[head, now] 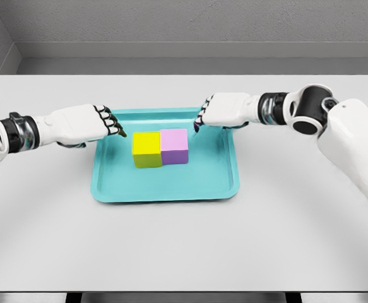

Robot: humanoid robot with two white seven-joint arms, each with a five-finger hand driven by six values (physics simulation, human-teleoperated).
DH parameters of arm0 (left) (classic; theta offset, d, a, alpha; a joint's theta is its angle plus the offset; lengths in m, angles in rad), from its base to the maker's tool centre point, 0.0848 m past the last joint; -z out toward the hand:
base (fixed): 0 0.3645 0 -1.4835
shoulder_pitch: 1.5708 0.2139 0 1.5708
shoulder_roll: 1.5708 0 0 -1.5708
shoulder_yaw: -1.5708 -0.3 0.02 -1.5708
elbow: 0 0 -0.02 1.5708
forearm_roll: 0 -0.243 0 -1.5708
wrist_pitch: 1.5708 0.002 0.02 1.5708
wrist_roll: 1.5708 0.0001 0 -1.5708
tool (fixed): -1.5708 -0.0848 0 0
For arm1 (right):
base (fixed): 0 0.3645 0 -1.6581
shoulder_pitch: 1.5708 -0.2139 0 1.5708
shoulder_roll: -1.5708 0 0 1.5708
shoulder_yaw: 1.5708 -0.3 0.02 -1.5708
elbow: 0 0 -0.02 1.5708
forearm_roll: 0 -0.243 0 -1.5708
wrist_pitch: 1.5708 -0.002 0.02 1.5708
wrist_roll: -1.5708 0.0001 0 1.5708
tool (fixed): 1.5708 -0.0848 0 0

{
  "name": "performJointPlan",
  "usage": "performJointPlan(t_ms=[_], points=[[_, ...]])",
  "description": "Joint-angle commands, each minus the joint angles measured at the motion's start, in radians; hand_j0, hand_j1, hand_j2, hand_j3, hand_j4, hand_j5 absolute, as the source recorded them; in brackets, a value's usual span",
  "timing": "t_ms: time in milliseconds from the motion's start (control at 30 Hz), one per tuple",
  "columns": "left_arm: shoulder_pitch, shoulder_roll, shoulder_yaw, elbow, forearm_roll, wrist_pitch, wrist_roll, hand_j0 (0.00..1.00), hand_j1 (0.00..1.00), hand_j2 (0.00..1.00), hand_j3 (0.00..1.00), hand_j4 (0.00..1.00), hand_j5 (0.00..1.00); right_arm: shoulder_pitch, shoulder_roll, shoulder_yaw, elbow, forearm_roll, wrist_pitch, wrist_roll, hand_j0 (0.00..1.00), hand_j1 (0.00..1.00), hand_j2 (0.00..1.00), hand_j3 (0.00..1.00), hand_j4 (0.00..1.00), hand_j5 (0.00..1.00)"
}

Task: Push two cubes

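A teal tray lies near the middle of the pale grey surface, its long sides running left to right. Two cubes sit inside it, in the rear half: a yellow cube on the left and a pink-purple cube on the right, their inner faces touching so they form one block. Bare tray floor shows in front of the pair up to the near rim, and narrower strips lie open to the left of the yellow cube and to the right of the purple one.

The left robot hand comes in from the left and hangs over the tray's left rear corner, fingers curled downward and holding nothing; its dark fingertips are just beside the yellow cube's upper left corner, with a small gap between them. The right robot hand reaches in from the right over the tray's right rear corner, fingers likewise bent down and empty, its fingertips close to the purple cube's upper right corner but apart from it.

The surface around the tray is wide on every side, with the far edge meeting a grey wall and the near edge running along the bottom of the view
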Motion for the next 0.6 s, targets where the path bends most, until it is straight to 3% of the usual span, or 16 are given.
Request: performJointPlan(t_ms=[0, 67, 167, 233, 300, 400, 467, 567], points=[[0.000, 0.020, 0.005, 0.000, 0.010, 0.002, 0.002, 0.88, 0.88, 0.88, 0.88, 0.88, 0.88, 0.000, -0.070, -0.012, -0.037, -0.038, 0.002, 0.000, 0.76, 0.76, 0.76, 0.76, 0.76, 0.76], [0.002, 0.068, 0.028, 0.000, 0.047, 0.002, 0.002, 0.88, 0.88, 0.88, 0.88, 0.88, 0.88, 0.038, -0.245, -0.185, -0.248, -0.143, 0.002, 0.000, 1.00, 1.00, 1.00, 1.00, 1.00, 1.00], [0.002, 0.145, 0.038, 0.021, 0.143, 0.002, 0.002, 1.00, 1.00, 1.00, 1.00, 1.00, 1.00, 0.227, -0.402, -0.400, -0.321, -0.295, 0.002, 0.000, 1.00, 1.00, 1.00, 1.00, 1.00, 1.00], [0.000, 0.195, 0.054, 0.045, 0.188, 0.002, 0.004, 1.00, 1.00, 1.00, 1.00, 1.00, 1.00, 0.388, -0.471, -0.518, -0.334, -0.463, 0.002, 0.000, 1.00, 1.00, 1.00, 1.00, 1.00, 1.00], [0.006, 0.220, 0.057, 0.043, 0.221, 0.002, 0.004, 1.00, 1.00, 1.00, 1.00, 1.00, 1.00, 0.502, -0.480, -0.586, -0.333, -0.571, 0.002, 0.000, 1.00, 1.00, 1.00, 1.00, 1.00, 1.00], [0.006, 0.232, 0.058, 0.048, 0.252, 0.002, 0.005, 1.00, 1.00, 1.00, 1.00, 1.00, 1.00, 0.587, -0.472, -0.586, -0.331, -0.690, 0.002, 0.000, 1.00, 1.00, 1.00, 1.00, 1.00, 1.00], [0.008, 0.238, 0.058, 0.052, 0.252, 0.002, 0.005, 1.00, 1.00, 1.00, 1.00, 1.00, 1.00, 0.606, -0.463, -0.581, -0.325, -0.776, 0.002, 0.000, 1.00, 1.00, 1.00, 1.00, 1.00, 1.00], [0.006, 0.240, 0.058, 0.054, 0.254, 0.002, 0.005, 1.00, 1.00, 1.00, 1.00, 1.00, 1.00, 0.609, -0.435, -0.580, -0.327, -0.781, 0.002, 0.000, 1.00, 1.00, 1.00, 1.00, 1.00, 1.00]])
